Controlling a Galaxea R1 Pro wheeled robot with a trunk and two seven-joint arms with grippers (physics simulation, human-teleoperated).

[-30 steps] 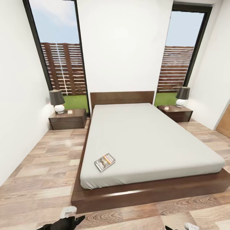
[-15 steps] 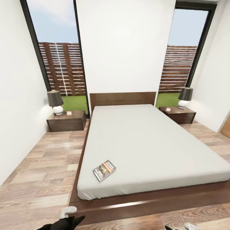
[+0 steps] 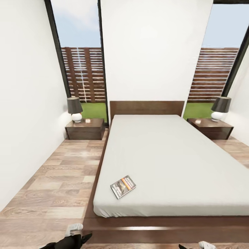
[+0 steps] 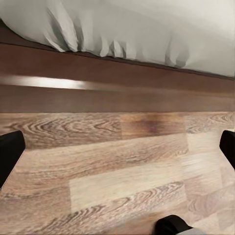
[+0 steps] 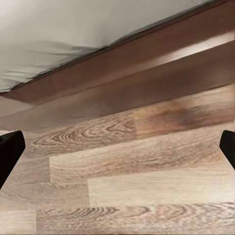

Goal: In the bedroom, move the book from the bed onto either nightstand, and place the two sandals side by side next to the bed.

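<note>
The book (image 3: 123, 186), dark with an orange band, lies flat near the front left corner of the bed's (image 3: 173, 155) grey mattress. A dark nightstand (image 3: 85, 129) stands left of the headboard and another nightstand (image 3: 210, 128) right of it. My left gripper (image 3: 80, 238) hangs low in front of the bed's foot, left of the book. In the left wrist view the left gripper (image 4: 117, 149) is open over the plank floor beside the bed frame (image 4: 117, 83). My right gripper (image 5: 117, 149) is open too, over floor by the frame (image 5: 147, 73). The sandals are out of view.
Each nightstand carries a lamp, the left lamp (image 3: 75, 109) and the right lamp (image 3: 220, 108). A strip of wood floor (image 3: 58, 180) runs between the left wall and the bed. Tall dark-framed windows (image 3: 81, 58) flank the headboard.
The camera has moved nearer the bed's foot and shifted, so the bed, book and nightstands sit further right and larger in the picture. Both grippers keep their places in it.
</note>
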